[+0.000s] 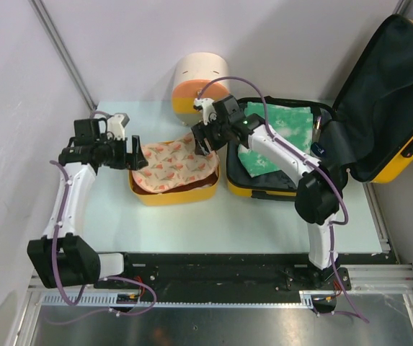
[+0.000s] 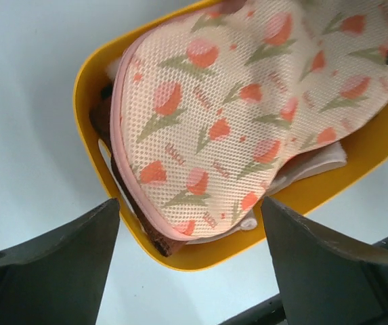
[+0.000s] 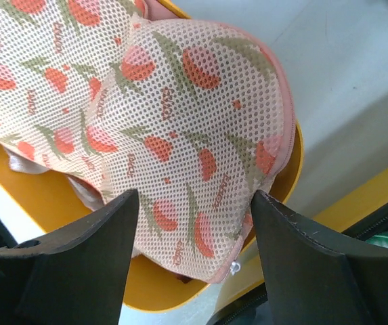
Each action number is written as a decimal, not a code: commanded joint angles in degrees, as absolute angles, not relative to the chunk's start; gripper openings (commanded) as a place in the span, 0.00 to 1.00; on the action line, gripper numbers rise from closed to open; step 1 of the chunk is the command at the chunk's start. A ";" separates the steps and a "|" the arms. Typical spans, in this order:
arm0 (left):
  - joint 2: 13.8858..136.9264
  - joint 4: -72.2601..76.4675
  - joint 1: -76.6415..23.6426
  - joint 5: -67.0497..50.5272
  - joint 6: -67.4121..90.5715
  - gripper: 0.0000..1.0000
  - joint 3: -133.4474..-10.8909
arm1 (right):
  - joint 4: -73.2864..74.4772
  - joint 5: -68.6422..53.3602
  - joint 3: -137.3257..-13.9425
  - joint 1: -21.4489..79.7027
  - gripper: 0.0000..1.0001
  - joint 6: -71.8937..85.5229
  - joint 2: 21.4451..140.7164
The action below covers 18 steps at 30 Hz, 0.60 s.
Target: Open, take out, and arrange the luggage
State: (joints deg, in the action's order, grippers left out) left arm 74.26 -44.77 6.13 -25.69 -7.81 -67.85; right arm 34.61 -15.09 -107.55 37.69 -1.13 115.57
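Observation:
The luggage (image 1: 264, 186) lies open at the right of the table, its dark-lined lid (image 1: 386, 94) propped up, a green patterned cloth (image 1: 278, 137) inside. Left of it stands a plain yellow tub (image 1: 174, 196) holding a mesh pouch with a tulip print (image 1: 174, 162). My left gripper (image 1: 134, 153) hovers at the tub's left end, open, nothing between its fingers (image 2: 78, 261); the pouch (image 2: 248, 108) and tub rim (image 2: 85, 88) lie beyond them. My right gripper (image 1: 205, 143) is over the tub's right end, open, its fingers (image 3: 85, 257) straddling the pouch's rounded end (image 3: 200, 122) without pinching it.
A cream-and-orange cylindrical container (image 1: 199, 81) stands behind the tub. A brown fabric edge (image 2: 149, 237) and white cloth (image 2: 315, 162) show under the pouch. The luggage's yellow edge (image 3: 376, 196) runs close beside the tub (image 3: 58, 200). Walls enclose the back and left.

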 commanded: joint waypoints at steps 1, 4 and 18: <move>72.50 -45.62 3.79 -30.85 -13.36 0.89 -71.98 | 29.48 -20.82 -107.33 36.65 0.71 -1.84 110.84; 76.89 -43.60 1.42 -30.23 -10.74 0.84 -73.56 | 25.41 -21.97 -104.33 37.88 0.70 -2.55 112.49; 92.46 -39.20 -1.49 -26.37 -9.93 0.71 -67.32 | 29.34 -23.20 -96.07 37.35 0.59 -0.35 118.74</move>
State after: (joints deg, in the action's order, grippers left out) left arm 92.25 -39.42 -1.26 -27.07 -7.55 -69.21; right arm 26.61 -20.93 -99.37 37.65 -1.45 118.45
